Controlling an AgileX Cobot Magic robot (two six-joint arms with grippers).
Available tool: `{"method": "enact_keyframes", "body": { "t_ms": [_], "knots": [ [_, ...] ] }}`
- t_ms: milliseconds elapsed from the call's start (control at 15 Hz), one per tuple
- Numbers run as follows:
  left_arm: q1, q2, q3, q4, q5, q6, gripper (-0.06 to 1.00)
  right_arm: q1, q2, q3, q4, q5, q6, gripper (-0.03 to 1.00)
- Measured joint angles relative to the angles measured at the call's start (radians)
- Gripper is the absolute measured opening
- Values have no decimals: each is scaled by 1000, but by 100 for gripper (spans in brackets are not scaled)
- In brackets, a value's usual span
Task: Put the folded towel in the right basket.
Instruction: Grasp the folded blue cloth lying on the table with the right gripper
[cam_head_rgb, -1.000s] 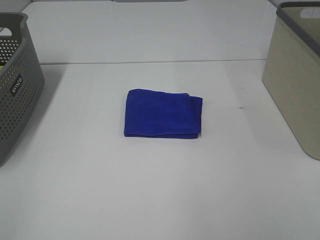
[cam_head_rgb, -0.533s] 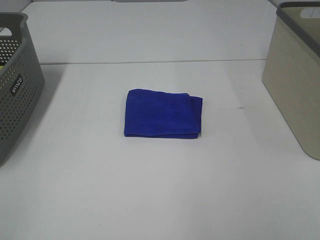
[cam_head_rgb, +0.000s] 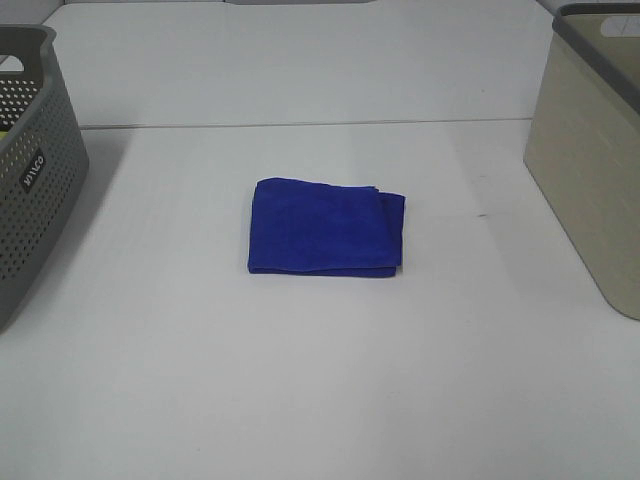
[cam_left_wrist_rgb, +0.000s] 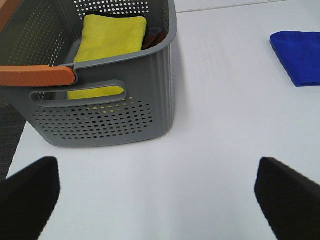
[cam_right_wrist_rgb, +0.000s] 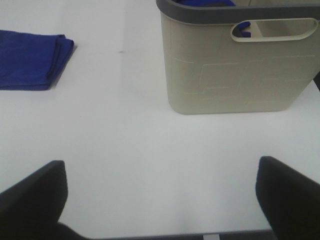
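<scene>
Folded blue towel lies flat at the middle of the white worktop, well apart from the beige right basket and the grey left basket. Jaws of left pincer wide apart, gripping nothing; right pincer likewise.

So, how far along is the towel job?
Nothing done yet: the blue folded towel lies flat on the white table, untouched. Nothing in hand: left gripper and right gripper are open, empty, away from it. Remaining: grasp it, carry it into the beige basket.
</scene>
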Motion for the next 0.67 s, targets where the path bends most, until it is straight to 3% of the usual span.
{"method": "enact_keyframes", "body": {
  "t_ms": [200, 267, 667],
  "knots": [
    [0, 0, 0, 0, 0, 0, 99, 0, 469, -309, 19, 91, 76, 98],
    [0, 0, 0, 0, 0, 0, 99, 0, 763, -560, 30, 133, 82, 98],
    [0, 0, 0, 0, 0, 0, 99, 0, 1282, -1020, 37, 133, 51, 98]
  ]
}}
